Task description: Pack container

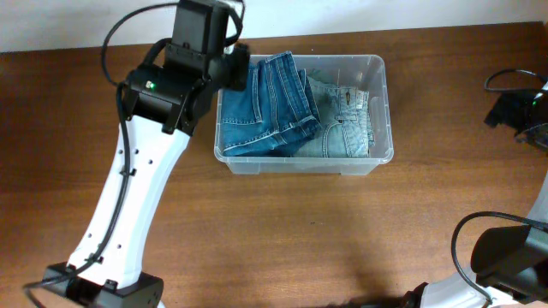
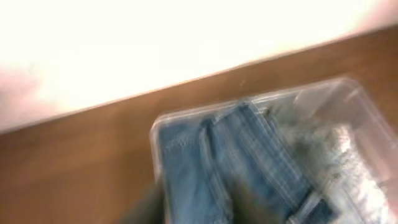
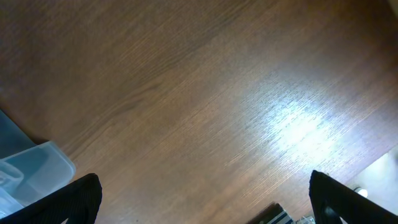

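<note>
Container [image 1: 301, 165] sits at rear centre of the worktop [image 1: 300, 231]. Folded dark jeans [image 1: 261, 107] fill its left half, paler jeans [image 1: 347, 124] lie beside them at right. My left end effector [image 1: 233, 73] hangs over the container's left rim; view blurred, partly open, whether closing cannot be told. Right end effector [image 3: 208, 202] spread wide, empty, over bare wood. Judgement: packing looks near complete. Next: lower left onto the dark jeans.

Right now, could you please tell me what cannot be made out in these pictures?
- Whether the left fingers are closing: the left wrist view shows them apart but blurred; overhead, the left arm covers them.
- Container base: overhead, hidden under folded jeans.
- Right arm: overhead, cut off by the frame's corner.
</note>
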Controlling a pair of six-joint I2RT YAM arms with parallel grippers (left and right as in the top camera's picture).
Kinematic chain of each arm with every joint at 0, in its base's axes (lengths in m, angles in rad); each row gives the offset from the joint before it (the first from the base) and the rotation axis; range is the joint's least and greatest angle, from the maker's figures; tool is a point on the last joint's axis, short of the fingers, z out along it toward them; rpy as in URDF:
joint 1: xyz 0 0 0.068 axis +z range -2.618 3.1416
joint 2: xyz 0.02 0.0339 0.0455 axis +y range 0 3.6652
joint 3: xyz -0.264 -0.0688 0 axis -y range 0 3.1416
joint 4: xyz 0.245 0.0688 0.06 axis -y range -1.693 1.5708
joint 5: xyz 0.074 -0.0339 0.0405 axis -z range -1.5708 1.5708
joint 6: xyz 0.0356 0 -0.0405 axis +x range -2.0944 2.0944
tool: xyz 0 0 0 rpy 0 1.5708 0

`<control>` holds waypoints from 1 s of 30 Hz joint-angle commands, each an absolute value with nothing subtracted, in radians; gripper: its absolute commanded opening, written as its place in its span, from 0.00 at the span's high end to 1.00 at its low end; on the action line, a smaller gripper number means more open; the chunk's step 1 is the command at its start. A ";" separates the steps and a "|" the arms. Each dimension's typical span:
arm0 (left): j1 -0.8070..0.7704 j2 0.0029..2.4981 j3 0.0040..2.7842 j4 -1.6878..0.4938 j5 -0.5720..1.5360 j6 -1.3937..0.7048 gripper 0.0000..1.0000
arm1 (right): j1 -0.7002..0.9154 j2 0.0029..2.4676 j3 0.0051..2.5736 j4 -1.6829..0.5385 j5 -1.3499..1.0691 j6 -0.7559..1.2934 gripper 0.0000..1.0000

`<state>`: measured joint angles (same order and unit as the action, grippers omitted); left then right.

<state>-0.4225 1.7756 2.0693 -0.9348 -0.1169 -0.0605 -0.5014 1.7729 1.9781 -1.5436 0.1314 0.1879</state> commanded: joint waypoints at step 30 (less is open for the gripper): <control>-0.462 2.318 2.059 -0.491 0.102 -0.091 0.99 | -0.505 1.774 1.979 -1.543 0.140 0.200 0.02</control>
